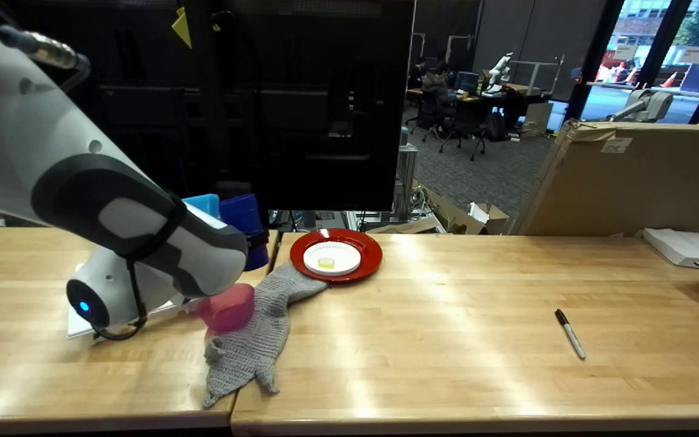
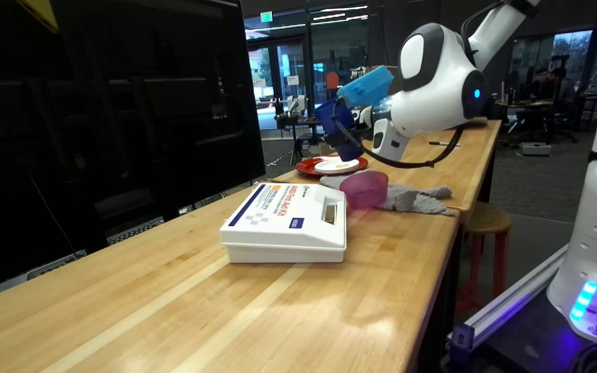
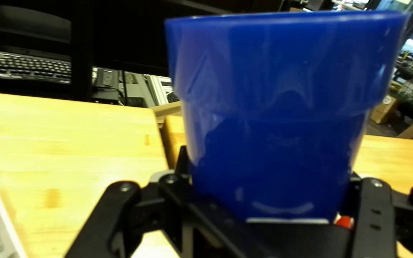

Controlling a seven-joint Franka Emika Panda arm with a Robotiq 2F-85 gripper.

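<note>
A dark blue cup fills the middle of the wrist view, rim at the top. My gripper is shut on its lower part, one black finger on each side. In both exterior views the blue cup hangs above the table, leaning a little. A light blue piece sits beside it at the wrist. Below the hand is a pink cup, blurred, in front of the grey cloth; I cannot tell whether it rests on anything.
A red plate bears a smaller white dish with something yellowish inside. A white first aid kit lies near the hand. A black-capped marker and white papers lie farther off. The large black screen stands behind.
</note>
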